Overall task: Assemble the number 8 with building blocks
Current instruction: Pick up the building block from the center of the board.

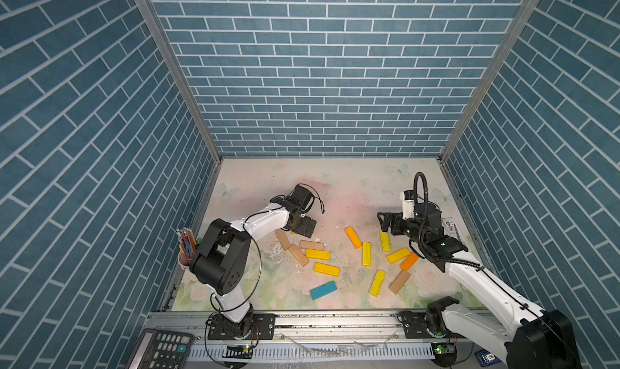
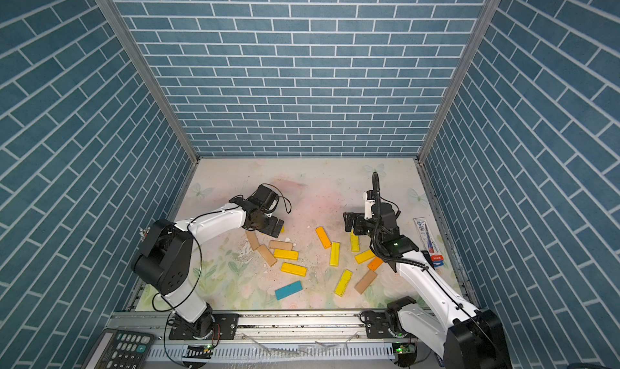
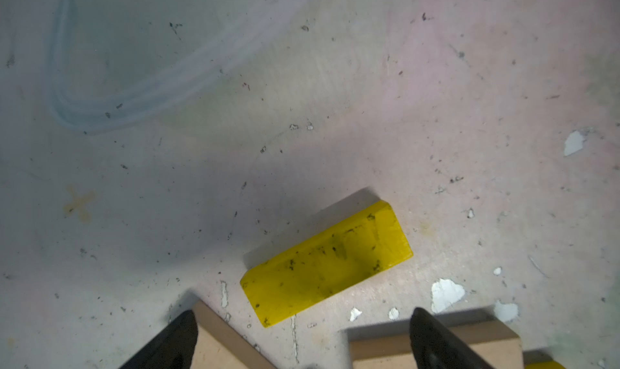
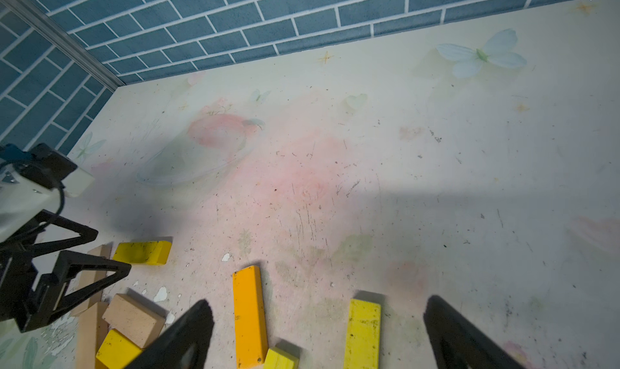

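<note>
Blue brick-pattern walls (image 1: 322,65) box in the floral tabletop (image 1: 352,189). I see both arms reaching forward, elbows bent, left gripper (image 1: 307,229) and right gripper (image 1: 385,228) spread wide, holding nothing. The building blocks (image 1: 326,269) lie flat, scattered mid-table, long axes every way; the teal block (image 1: 322,290) lies nearly crosswise, nearest the front edge.

The walls (image 1: 322,65) are blue brick pattern; the bench (image 1: 352,189) is pale, printed with flowers and butterflies. The building blocks (image 1: 326,269) are mostly yellow, with two orange, four plain tan and one teal-blue block (image 1: 322,290) at lower centre.
</note>
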Controlling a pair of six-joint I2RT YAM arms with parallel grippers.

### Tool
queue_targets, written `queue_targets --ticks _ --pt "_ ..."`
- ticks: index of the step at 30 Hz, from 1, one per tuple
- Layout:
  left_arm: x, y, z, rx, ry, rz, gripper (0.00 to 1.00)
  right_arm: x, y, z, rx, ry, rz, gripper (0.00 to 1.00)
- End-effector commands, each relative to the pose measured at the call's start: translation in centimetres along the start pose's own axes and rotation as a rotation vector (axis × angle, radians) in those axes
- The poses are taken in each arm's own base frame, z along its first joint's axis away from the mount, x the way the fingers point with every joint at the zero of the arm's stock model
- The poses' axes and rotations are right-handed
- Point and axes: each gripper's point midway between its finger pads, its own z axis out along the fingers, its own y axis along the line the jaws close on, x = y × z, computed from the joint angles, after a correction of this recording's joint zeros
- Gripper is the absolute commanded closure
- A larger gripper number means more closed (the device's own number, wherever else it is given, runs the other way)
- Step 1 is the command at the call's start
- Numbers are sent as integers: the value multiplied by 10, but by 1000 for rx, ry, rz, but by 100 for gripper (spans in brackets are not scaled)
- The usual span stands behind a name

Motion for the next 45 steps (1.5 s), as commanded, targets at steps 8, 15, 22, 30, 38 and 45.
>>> queue_targets --ticks 8,15,22,30,38,45 --pt "8 7 14 -87 85 43 1 -2 4 -10 -4 -33 19 1" --pt "0 11 22 -127 104 41 0 -2 3 -12 1 -41 28 1" --pt "-16 10 30 -128 112 27 9 2 1 -13 8 -34 30 1" --pt "-15 -3 38 -47 147 -22 36 4 1 -15 5 -30 33 1" --pt "6 -6 39 -25 189 -44 53 4 3 -12 -10 -23 47 2" --pt "14 -1 39 -45 195 -53 63 5 5 -11 -18 -21 54 4"
